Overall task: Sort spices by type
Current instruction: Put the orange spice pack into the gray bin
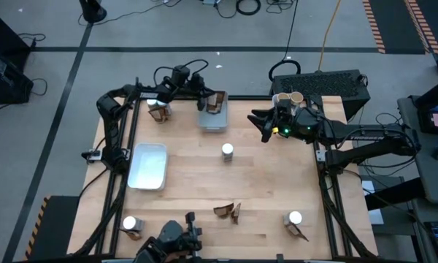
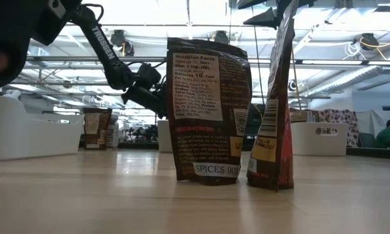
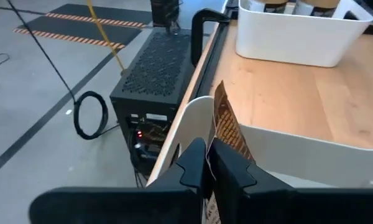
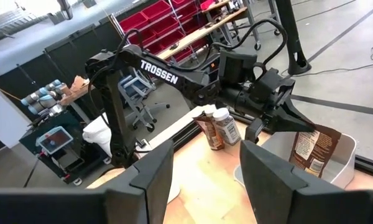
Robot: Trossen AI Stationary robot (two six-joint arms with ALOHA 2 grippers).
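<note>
My left gripper (image 1: 213, 102) at twelve o'clock pinches a packet (image 4: 309, 149) over the tray (image 1: 212, 120); early release tips it out. Right gripper (image 4: 202, 180) open.

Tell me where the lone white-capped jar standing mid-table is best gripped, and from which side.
Grip the white-capped little jar across its round body just under the cap, coming straight down from above. It stands upright and alone on the bare wooden table, so both fingers should have room. The open right end effector hovers nearer than the left end effector, which is shut on a dark-brown packet.
</note>
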